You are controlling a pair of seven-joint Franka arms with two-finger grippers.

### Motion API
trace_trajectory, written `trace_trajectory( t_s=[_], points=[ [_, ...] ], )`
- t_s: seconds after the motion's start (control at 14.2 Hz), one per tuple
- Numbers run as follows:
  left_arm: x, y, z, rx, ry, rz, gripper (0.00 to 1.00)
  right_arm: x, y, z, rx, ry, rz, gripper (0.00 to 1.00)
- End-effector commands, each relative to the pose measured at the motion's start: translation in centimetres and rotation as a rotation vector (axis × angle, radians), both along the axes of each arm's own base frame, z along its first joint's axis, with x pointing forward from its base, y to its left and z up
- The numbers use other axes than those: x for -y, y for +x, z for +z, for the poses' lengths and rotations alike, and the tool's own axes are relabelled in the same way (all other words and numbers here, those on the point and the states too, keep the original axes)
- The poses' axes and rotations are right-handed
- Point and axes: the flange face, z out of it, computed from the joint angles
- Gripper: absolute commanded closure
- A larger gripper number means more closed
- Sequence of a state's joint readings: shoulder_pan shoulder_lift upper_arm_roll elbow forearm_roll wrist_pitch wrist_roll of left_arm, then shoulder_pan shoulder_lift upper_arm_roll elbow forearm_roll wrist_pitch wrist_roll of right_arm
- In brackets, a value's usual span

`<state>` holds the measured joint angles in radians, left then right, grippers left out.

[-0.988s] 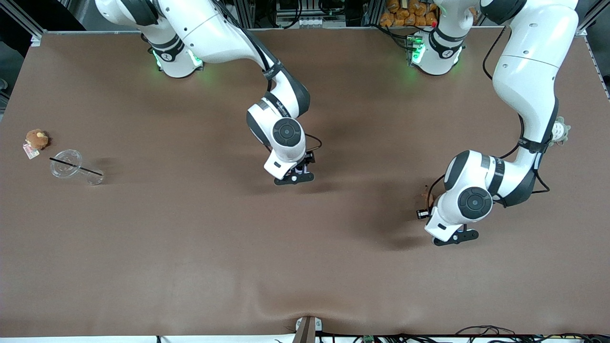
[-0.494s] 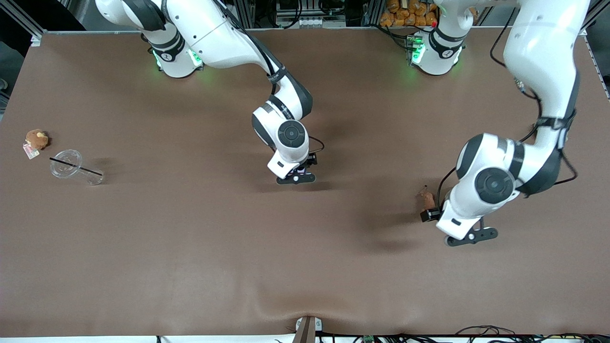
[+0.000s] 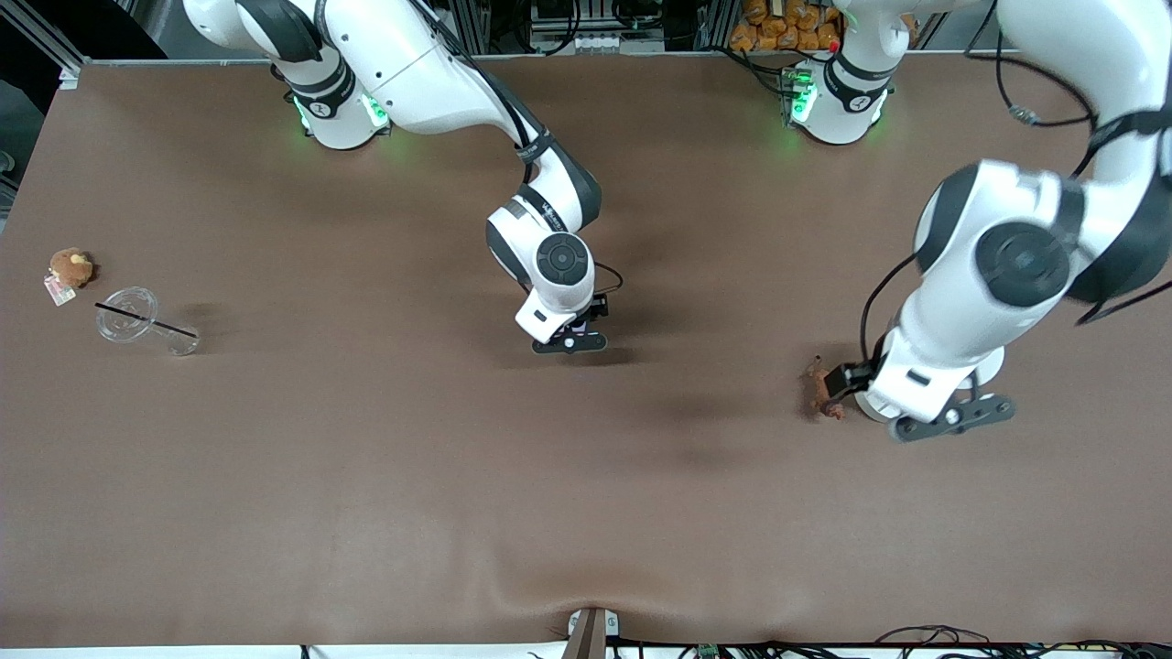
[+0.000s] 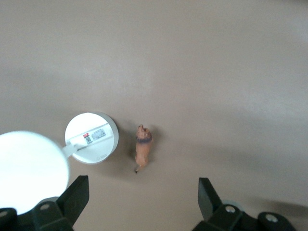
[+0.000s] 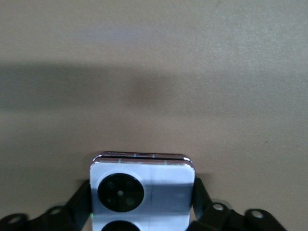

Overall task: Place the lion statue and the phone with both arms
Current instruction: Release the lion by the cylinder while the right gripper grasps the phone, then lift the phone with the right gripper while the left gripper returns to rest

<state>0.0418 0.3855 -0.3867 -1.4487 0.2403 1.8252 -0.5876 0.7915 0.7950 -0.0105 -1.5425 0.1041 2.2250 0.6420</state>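
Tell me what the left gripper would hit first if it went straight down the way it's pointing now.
Probably bare table. The left gripper is open and points down, with the lion statue just off its centre line and a white disc beside that. Depth is unclear, so it might clip the statue.

Both arms are glossy white with dark grey bands at the joints and round dark caps with concentric rings on the wrist joints. Their bases glow green along the rim, and thin black cables loop beside the forearms and wrists. The left gripper [image 4: 144, 199] and right gripper [image 5: 143, 204] have matte black fingers with small silver screws at the knuckles.
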Motion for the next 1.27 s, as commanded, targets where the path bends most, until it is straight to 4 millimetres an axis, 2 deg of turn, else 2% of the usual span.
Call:
trace_trajectory(
  t_s=[0.0,0.21,0.28,0.42,0.56,0.64,0.78,0.85,0.99,1.13,1.2],
  points=[
    [-1.0,-2.6,5.1,-0.006,-0.022,0.000,0.00,-0.1,-0.4,-0.7,0.010,0.006,-0.018,0.92],
    [-2.1,-4.8,9.5,0.012,-0.001,0.013,0.00,-0.1,-0.1,0.0,0.032,0.002,-0.051,0.96],
    [-2.9,-5.3,10.8,0.026,0.001,0.028,0.00,0.3,0.6,1.2,0.043,0.000,-0.084,0.96],
    [-4.3,-6.4,12.6,0.019,-0.015,0.058,0.00,3.8,3.7,5.8,0.063,-0.041,-0.141,0.96],
    [-5.8,-7.4,14.1,0.003,-0.045,0.073,0.00,9.0,7.1,10.6,0.075,-0.083,-0.198,0.96],
    [-6.9,-8.1,15.2,0.006,-0.060,0.074,0.00,11.3,8.6,11.9,0.080,-0.087,-0.182,0.96],
    [-9.2,-8.8,15.7,-0.031,-0.075,0.051,0.00,16.5,11.4,13.4,0.072,-0.092,-0.113,0.96],
    [-11.0,-9.3,16.0,-0.052,-0.096,0.055,0.00,19.2,12.6,14.1,0.063,-0.090,-0.089,0.96],
    [-13.2,-10.0,16.2,-0.076,-0.114,0.048,0.00,26.1,15.3,14.0,0.036,-0.081,-0.046,0.96],
    [-15.5,-10.6,16.2,-0.087,-0.116,0.009,0.00,33.9,16.9,12.6,-0.001,-0.062,-0.012,0.96],
    [-15.6,-11.5,16.3,-0.097,-0.116,-0.043,0.00,37.5,17.4,12.3,-0.011,-0.056,-0.020,0.96]
  ],
)
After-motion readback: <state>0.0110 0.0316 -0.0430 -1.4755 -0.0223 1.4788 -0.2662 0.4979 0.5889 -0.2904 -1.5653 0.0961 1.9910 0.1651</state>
